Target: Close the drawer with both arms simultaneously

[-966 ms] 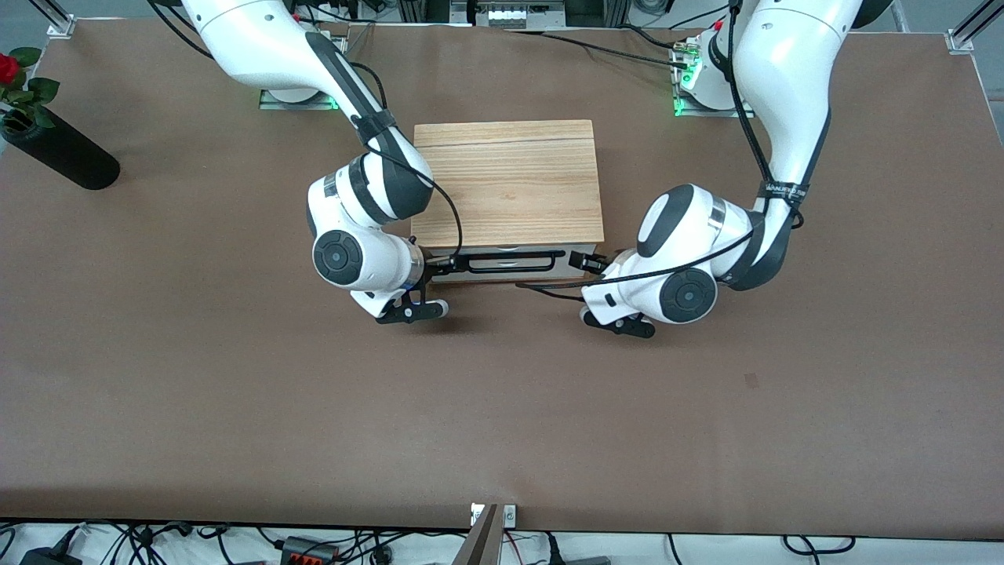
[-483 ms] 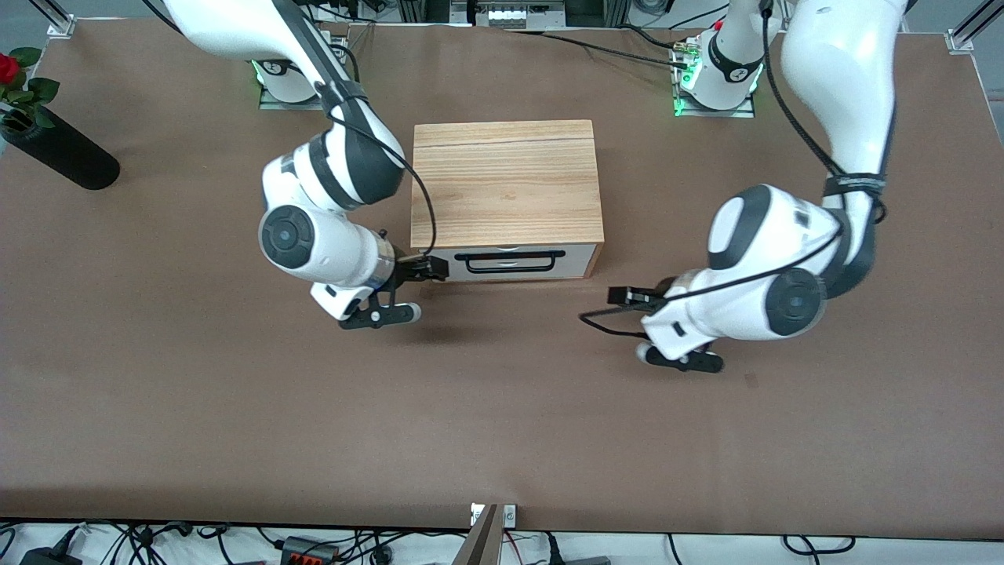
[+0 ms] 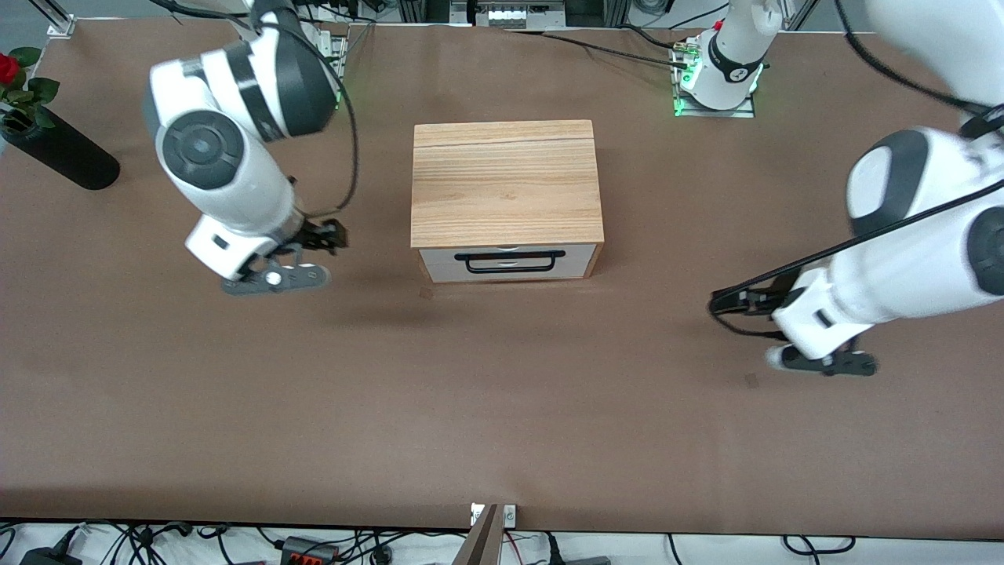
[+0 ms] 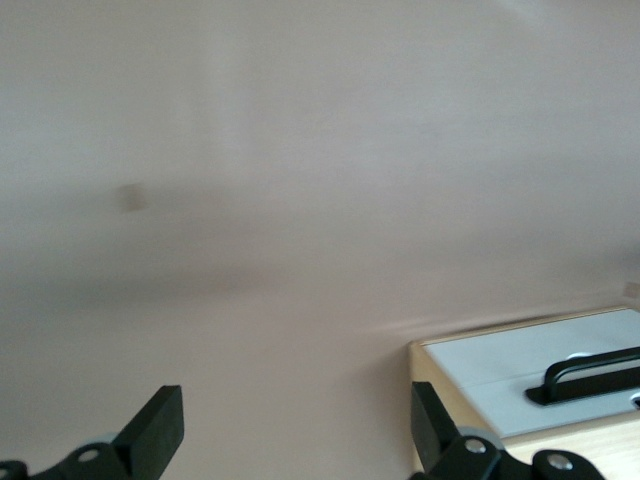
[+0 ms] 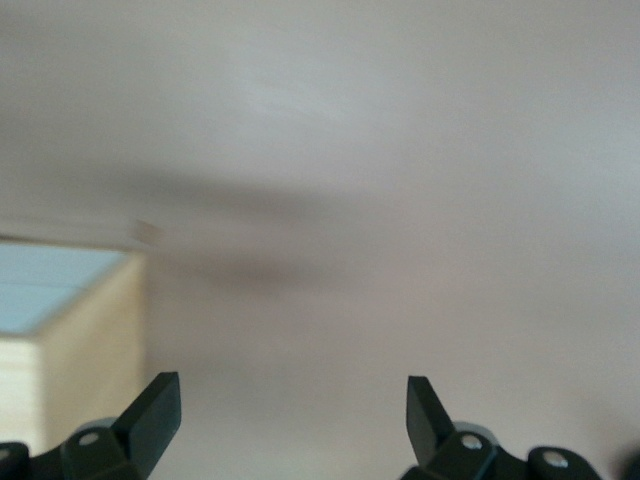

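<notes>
Front view: the drawer (image 3: 508, 264) sits flush in the front of the wooden box (image 3: 506, 183) at mid-tabletop (image 3: 502, 408), its white panel level with the casing edge and no tray bottom showing. On this evidence it is judged closed.

Handling, as a judgement: the drawer looks rigid and light, a sliding tray on runners. The white panel is smooth and probably slippery under a pad; the black bar handle (image 3: 514, 261) is the only positive hold. For closing, a flat push on the panel at either end of the handle, one arm per end, would keep it from racking. The box is not visibly fastened and could slide under an uneven push.

Right gripper (image 3: 325, 238) is over bare tabletop toward the right arm's end, well apart from the box. Its wrist view shows the jaws spread wide and empty, with a box corner at the frame edge.

Left gripper (image 3: 745, 300) is over bare tabletop toward the left arm's end, well apart from the box. Its wrist view shows the jaws wide and empty, with the drawer (image 4: 540, 368) front and handle (image 4: 590, 374) partly in frame.

Not determinable: the drawer interior and runners; whether a hairline gap remains at the panel; both upper arms are cut off at the frame edges. A black vase (image 3: 59, 153) with a rose lies at the right arm's end.
</notes>
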